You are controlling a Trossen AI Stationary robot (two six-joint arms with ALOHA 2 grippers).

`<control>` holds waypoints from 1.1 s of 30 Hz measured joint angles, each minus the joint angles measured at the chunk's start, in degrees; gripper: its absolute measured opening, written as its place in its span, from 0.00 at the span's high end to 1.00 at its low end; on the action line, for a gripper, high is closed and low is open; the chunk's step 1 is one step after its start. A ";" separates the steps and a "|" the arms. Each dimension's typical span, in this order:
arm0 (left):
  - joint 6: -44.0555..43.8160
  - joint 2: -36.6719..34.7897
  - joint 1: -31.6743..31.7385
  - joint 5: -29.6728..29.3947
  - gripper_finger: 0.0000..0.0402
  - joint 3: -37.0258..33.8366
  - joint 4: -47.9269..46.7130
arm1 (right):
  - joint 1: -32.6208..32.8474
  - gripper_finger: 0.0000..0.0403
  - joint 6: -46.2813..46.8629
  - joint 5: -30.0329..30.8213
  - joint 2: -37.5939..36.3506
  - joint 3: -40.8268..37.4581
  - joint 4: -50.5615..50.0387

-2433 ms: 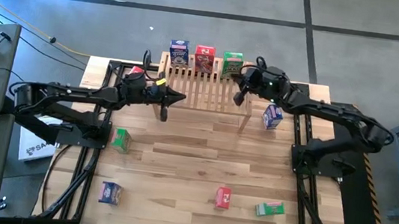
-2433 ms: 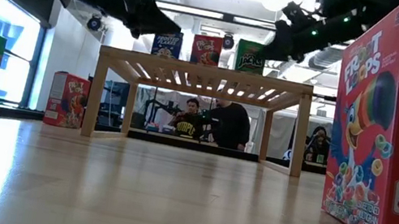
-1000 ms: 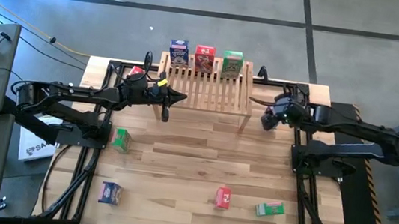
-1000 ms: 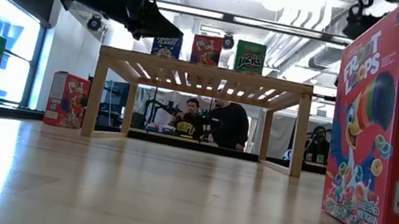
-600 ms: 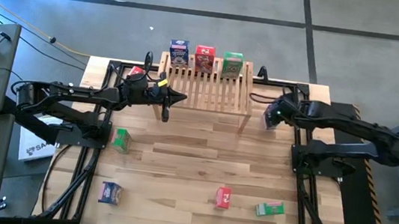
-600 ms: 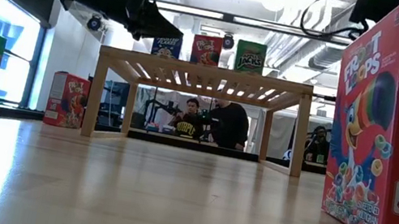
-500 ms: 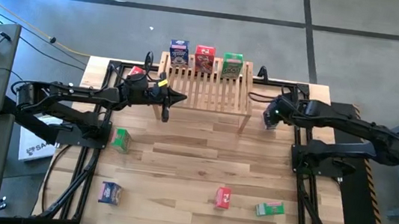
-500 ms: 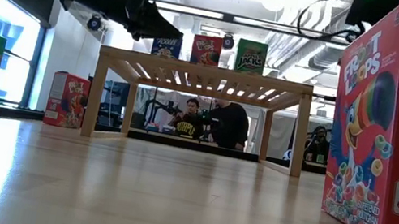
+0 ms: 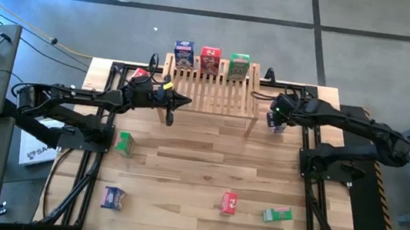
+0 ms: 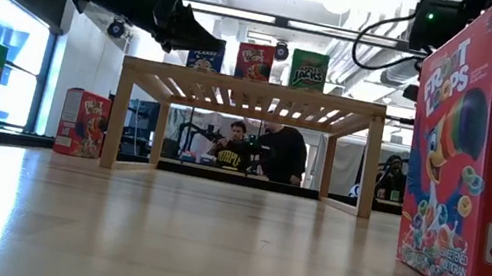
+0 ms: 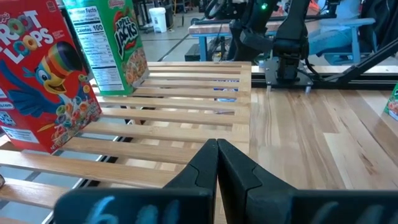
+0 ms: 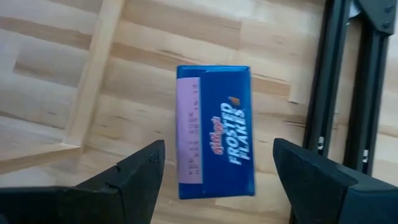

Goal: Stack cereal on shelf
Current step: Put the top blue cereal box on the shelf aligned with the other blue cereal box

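Beside the shelf's [image 9: 211, 92] right leg, my right gripper [image 12: 214, 177] hangs spread wide above a blue box [image 12: 215, 130] standing upright on the table [image 9: 207, 162], fingers [image 12: 137, 171] clear of both its sides. My left gripper [image 11: 216, 163] waits pressed together over the shelf's left end, where three boxes stand along the back. If I descend off-centre, one finger could land on the lid or shove the box against the leg; too light a squeeze could drop it.
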 joint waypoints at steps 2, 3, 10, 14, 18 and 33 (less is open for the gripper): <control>0.00 0.00 0.00 0.00 1.00 0.00 -0.04 | -0.32 0.32 -0.07 -0.58 1.15 -0.02 0.68; 0.00 0.00 0.00 0.02 1.00 0.00 -0.06 | -0.45 0.32 -0.07 -0.67 1.67 -0.02 1.00; 0.37 0.00 0.00 0.02 1.00 0.00 -0.85 | -1.31 0.42 0.26 -2.83 4.50 -0.04 2.59; 0.41 0.00 0.00 0.02 1.00 0.00 -1.40 | -1.31 0.50 0.37 -2.85 4.92 -0.07 2.72; 0.46 0.00 0.00 0.02 1.00 0.00 -1.60 | -1.31 0.58 0.40 -3.30 4.20 -0.01 2.63; 0.46 0.00 0.00 0.02 1.00 0.00 -1.43 | 4.03 0.65 -3.58 -0.09 1.89 30.99 -21.64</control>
